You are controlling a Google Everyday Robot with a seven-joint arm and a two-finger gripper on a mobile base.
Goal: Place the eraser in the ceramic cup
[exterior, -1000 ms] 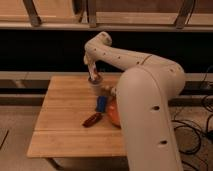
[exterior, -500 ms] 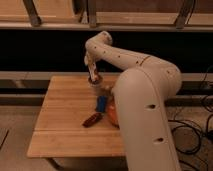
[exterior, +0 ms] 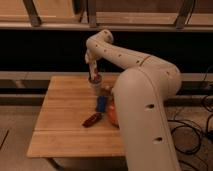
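Your wooden counter (exterior: 65, 117) sits before a dark wall. The claw (exterior: 93, 76) hangs right over the ceramic cup (exterior: 95, 83), pinching the eraser (exterior: 92, 75) by its upper end. The eraser looks light and stiff, slightly grippy; the cup could tip or chip, so lower gently.

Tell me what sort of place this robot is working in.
Probably a lab or test area, not a home. A bare wooden table stands on a plain hard floor, loose cables trail at the right, and metal railings run behind. The gripper hangs over the ceramic cup at the table's far edge.
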